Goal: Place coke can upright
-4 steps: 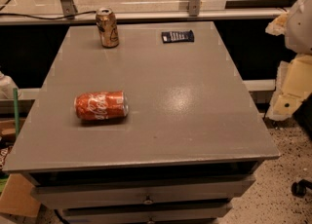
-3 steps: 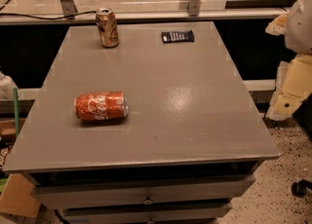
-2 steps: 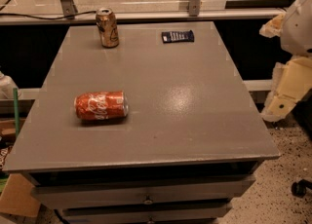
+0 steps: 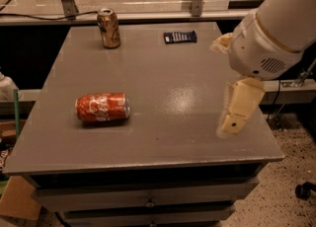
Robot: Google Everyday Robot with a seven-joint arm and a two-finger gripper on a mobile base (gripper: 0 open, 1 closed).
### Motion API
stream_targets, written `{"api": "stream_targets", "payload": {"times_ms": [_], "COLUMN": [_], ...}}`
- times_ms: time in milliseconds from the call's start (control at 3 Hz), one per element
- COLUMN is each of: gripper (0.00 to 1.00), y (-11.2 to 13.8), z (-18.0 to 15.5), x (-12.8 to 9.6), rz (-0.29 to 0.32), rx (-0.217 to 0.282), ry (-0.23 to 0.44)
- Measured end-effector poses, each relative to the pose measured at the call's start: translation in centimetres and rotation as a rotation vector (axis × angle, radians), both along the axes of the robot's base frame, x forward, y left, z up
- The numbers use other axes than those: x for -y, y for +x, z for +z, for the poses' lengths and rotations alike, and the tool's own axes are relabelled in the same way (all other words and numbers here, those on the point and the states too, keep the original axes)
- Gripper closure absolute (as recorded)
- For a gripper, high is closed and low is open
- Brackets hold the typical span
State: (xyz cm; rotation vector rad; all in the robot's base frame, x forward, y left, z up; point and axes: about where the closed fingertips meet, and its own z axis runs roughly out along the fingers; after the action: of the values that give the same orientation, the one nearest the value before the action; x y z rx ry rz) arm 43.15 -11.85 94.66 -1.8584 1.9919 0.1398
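Note:
The coke can is red-orange with white script and lies on its side on the left part of the grey table, silver top pointing right. My gripper hangs over the table's right side, well to the right of the can and above the surface. It is open and empty: one cream finger points down and the other shows near the white wrist.
A gold-tan can stands upright at the back left of the table. A small dark flat packet lies at the back middle. Drawers run under the front edge. A cardboard box sits on the floor at the left.
The arm has swung in from the right edge and now reaches over the table's right side. The coke can and the other objects have not moved.

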Motion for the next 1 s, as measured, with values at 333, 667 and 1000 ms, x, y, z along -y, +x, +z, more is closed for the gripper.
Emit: {"api": "stream_targets", "payload": {"times_ms": [333, 667, 1000], "gripper": [0.0, 0.0, 0.0], "y": [-1.2, -1.3, -0.6], "z": [-1.9, -1.8, -3.1], "x": [-7.2, -7.0, -9.2], "rz": [0.125, 0.127, 0.155], "rx": [0.004, 0.005, -0.003], "ry": [0.022, 0.032, 0.118]}}
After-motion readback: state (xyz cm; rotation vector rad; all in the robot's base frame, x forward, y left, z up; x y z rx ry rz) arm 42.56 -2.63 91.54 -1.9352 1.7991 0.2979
